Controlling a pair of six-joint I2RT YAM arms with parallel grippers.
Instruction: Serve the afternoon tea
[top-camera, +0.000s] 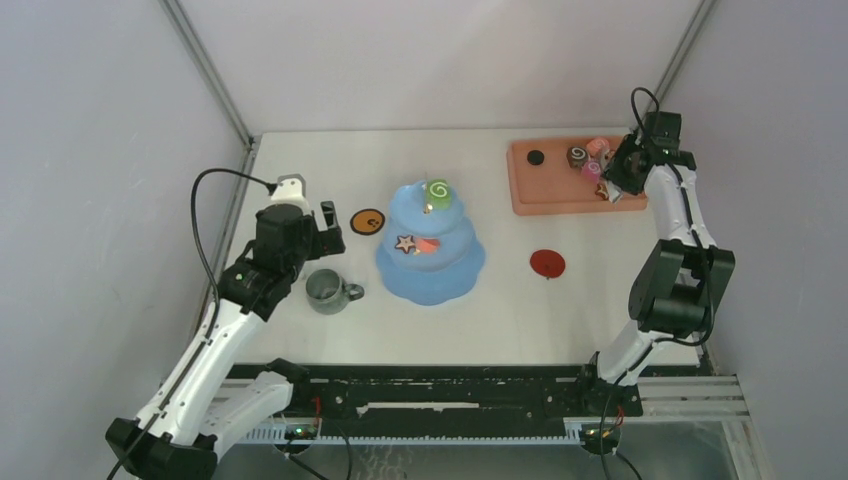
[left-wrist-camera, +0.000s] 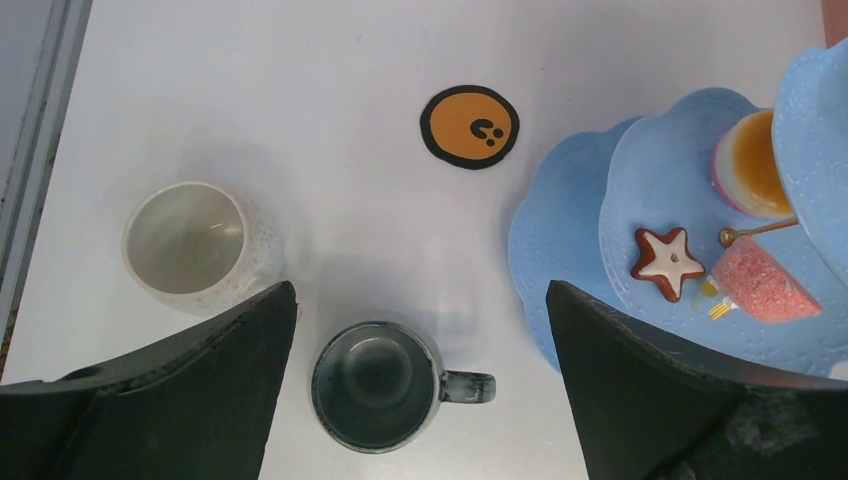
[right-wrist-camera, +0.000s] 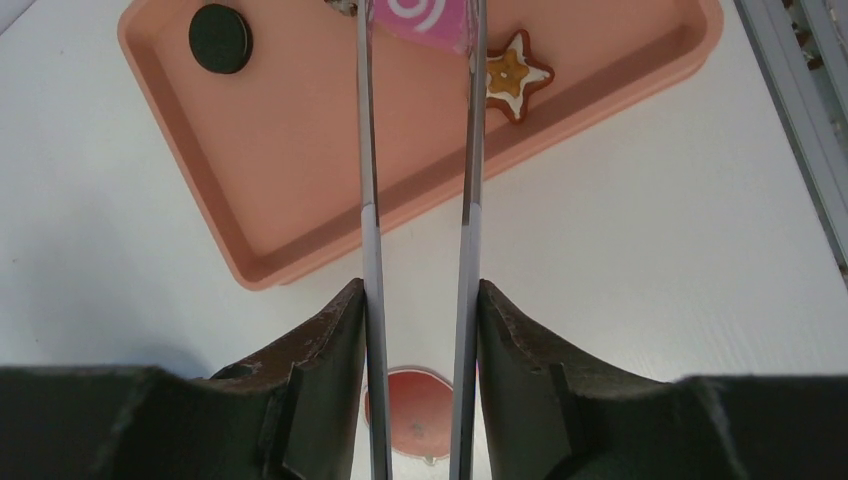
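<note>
The light blue cake stand (top-camera: 432, 268) stands mid-table and carries a green swirl roll (top-camera: 437, 189), a star cookie (left-wrist-camera: 667, 262), a pink slice (left-wrist-camera: 765, 282) and an orange tart (left-wrist-camera: 752, 165). My left gripper (left-wrist-camera: 420, 290) is open and empty above the grey-green mug (left-wrist-camera: 378, 385), which also shows in the top view (top-camera: 327, 290). A white mug (left-wrist-camera: 190, 243) stands left of it. My right gripper (right-wrist-camera: 420, 290) is shut on long metal tongs (right-wrist-camera: 370, 200). The tong tips stand either side of a pink swirl roll (right-wrist-camera: 420, 15) in the tray. A star cookie (right-wrist-camera: 510, 75) lies beside it.
The salmon-pink tray (top-camera: 560, 195) sits at the back right with more pastries (top-camera: 580, 156) and a black disc (right-wrist-camera: 220, 38). An orange coaster (left-wrist-camera: 469, 126) lies left of the stand, and a red coaster (top-camera: 547, 264) to its right. Walls close in both sides.
</note>
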